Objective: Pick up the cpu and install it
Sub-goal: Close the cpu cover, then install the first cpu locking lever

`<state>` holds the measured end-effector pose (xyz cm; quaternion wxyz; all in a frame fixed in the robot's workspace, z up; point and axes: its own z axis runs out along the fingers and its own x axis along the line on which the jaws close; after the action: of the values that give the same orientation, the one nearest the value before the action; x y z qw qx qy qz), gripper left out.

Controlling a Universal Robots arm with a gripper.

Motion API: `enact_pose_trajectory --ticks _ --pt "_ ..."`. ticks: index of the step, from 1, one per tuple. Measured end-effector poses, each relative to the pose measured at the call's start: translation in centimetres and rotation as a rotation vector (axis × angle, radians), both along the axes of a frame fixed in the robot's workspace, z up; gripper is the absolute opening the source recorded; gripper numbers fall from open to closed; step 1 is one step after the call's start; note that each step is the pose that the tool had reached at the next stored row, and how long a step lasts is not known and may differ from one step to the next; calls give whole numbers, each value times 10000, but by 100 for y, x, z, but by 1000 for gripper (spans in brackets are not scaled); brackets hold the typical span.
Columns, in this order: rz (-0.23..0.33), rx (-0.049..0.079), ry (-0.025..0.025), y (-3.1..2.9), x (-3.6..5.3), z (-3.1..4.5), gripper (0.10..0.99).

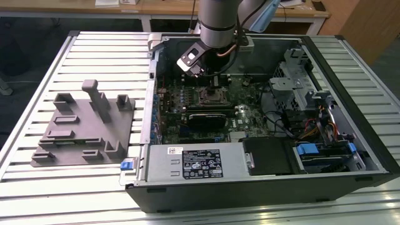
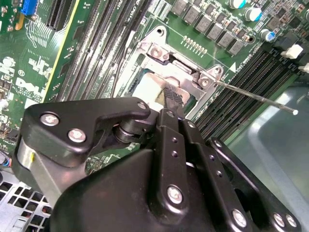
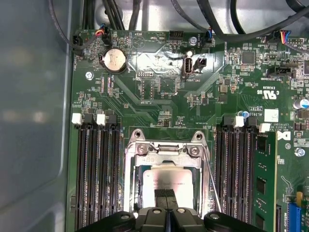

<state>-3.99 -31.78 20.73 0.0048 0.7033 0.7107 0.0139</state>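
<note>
Claw (image 1: 214, 83) hangs upper centre of the exterior view, down inside the open computer case (image 1: 350, 180), right over the socket (image 1: 209, 96). The grey plastic fixture (image 1: 81, 126) sits on the exterior view's left on the ribbed metal table (image 1: 37, 70), well apart from the claw. Its blocky slots look bare but for a thin green memory stick, so pickup prob. done.

Second wrist view: the black claw (image 2: 173, 99) has its fingers pressed together, ribbed tip touching or just above the chip (image 2: 145, 89). Can't tell if it's pinching it. The chip is flat, pale and matte, inside the shiny steel frame (image 2: 178, 60). The thin wire lever (image 2: 256, 96) sticks out free, so prob. not latched.

First wrist view: the chip (image 3: 169, 179), silvery and square, lies in the frame opening btw. black memory slots (image 3: 96, 169). Looks placed or nearly; clamping left.
</note>
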Motion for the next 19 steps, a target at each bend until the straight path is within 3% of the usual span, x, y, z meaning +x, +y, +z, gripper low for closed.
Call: enact_pose_trajectory --ticks 19 --pt "-1 0 0 0 3 54 106"
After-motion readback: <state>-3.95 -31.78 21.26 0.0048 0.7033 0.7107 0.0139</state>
